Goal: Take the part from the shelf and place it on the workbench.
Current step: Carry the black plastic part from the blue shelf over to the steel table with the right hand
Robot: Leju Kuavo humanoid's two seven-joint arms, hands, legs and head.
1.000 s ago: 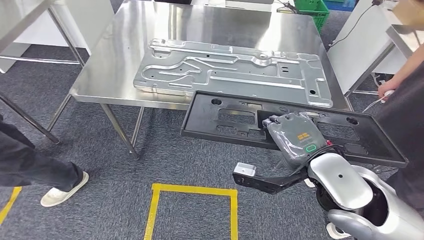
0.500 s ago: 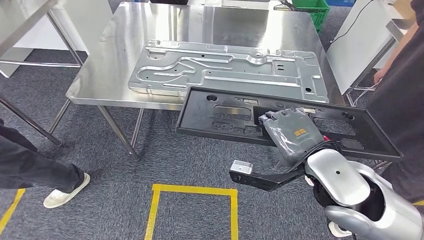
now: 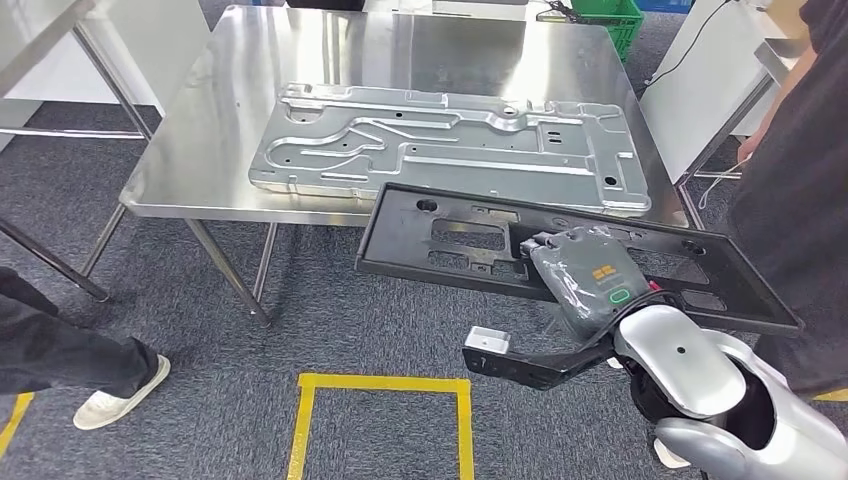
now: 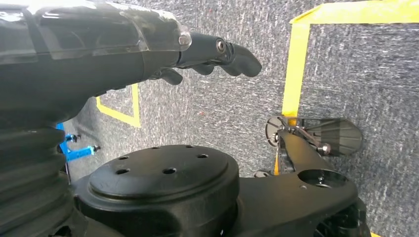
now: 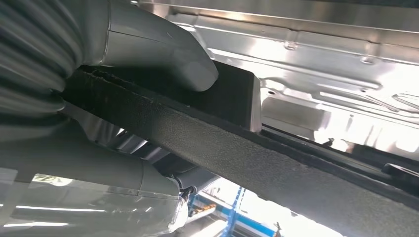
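Centrally in the head view, the right hand (image 3: pixel 592 277) grips a long black plastic frame (image 3: pixel 470 240), fingers on top and thumb underneath, holding it just in front of the steel table (image 3: pixel 200 120), its far edge over the near rim. A grey stamped metal panel (image 3: pixel 450 145) lies flat on the table. The left hand (image 4: pixel 148 54) hangs over carpet, fingers seemingly loosely curled, holding nothing.

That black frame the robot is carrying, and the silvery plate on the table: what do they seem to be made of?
The black frame, held by the right hand, looks like moulded plastic: matte and grainy along its edge in the right wrist view. The silvery plate looks like stamped sheet metal, dull grey with pressed ribs and holes. The table is likely stainless steel, brushed and reflective.
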